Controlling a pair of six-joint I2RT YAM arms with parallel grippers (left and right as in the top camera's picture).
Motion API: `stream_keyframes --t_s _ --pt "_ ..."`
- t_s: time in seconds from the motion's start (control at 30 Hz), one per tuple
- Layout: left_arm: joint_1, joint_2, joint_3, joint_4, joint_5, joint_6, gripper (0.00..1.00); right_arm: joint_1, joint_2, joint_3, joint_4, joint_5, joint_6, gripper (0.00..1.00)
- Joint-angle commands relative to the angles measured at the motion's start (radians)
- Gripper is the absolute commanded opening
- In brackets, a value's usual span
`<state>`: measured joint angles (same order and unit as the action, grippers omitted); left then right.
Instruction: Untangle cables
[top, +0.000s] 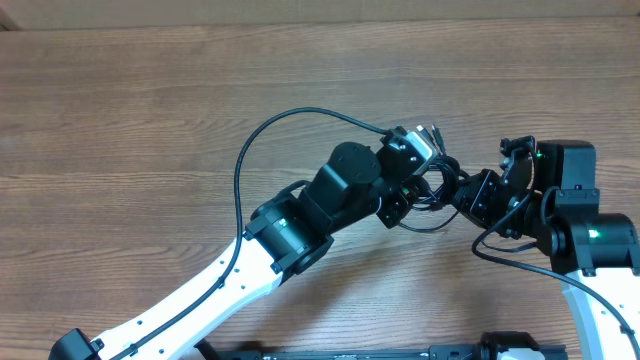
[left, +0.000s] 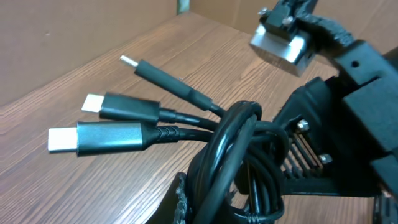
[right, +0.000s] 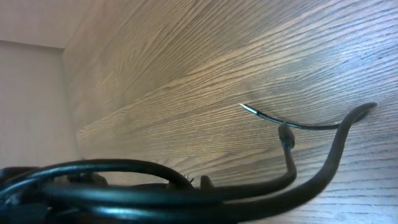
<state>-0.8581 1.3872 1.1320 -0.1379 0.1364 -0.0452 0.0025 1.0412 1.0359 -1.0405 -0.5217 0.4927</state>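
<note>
The cables (top: 445, 165) hang as one small coiled bundle right of the table's (top: 150, 100) middle, closer to its right edge than its left and about midway between the far and near edges. The left gripper (top: 428, 185) and the right gripper (top: 472, 196) meet on either side of it. The left wrist view shows the loops (left: 239, 143) running close past a left finger pad (left: 178, 200). The left fingers look closed on the coil, which is held clear of the wood. Three silver-tipped plug ends (left: 102, 137) fan out side by side toward the far edge. The right gripper sits just beside the coil on its right-edge side, but whether its fingers are pinching a strand cannot be told. The bundle's long axis runs from the coil out to the plugs, so separating it likely means pulling toward opposite side edges.
</note>
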Motion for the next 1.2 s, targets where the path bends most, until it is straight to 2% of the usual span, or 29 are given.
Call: stream_keyframes --t_s 0.0,0.17,0.33,0.7,0.93,1.17 --pt "-0.006 -0.02 0.016 -0.012 -0.112 0.009 0.04 0.002 0.01 0.013 -0.006 0.002 -0.035 0.04" --pt "-0.006 -0.02 0.016 -0.103 -0.259 0.027 0.04 0.002 0.008 0.013 -0.001 -0.056 -0.056 0.04" --pt "-0.006 -0.02 0.016 -0.125 -0.357 0.026 0.04 0.002 0.008 0.013 0.014 -0.176 -0.13 0.04" --pt "-0.006 -0.02 0.016 -0.145 -0.348 0.023 0.04 0.002 0.008 0.013 0.071 -0.401 -0.166 0.04" --pt "-0.006 -0.02 0.016 -0.162 -0.258 0.023 0.04 0.002 0.008 0.013 0.099 -0.544 -0.17 0.04" --pt "-0.006 -0.019 0.016 -0.188 -0.251 0.024 0.04 0.002 0.008 0.013 0.112 -0.58 -0.18 0.04"
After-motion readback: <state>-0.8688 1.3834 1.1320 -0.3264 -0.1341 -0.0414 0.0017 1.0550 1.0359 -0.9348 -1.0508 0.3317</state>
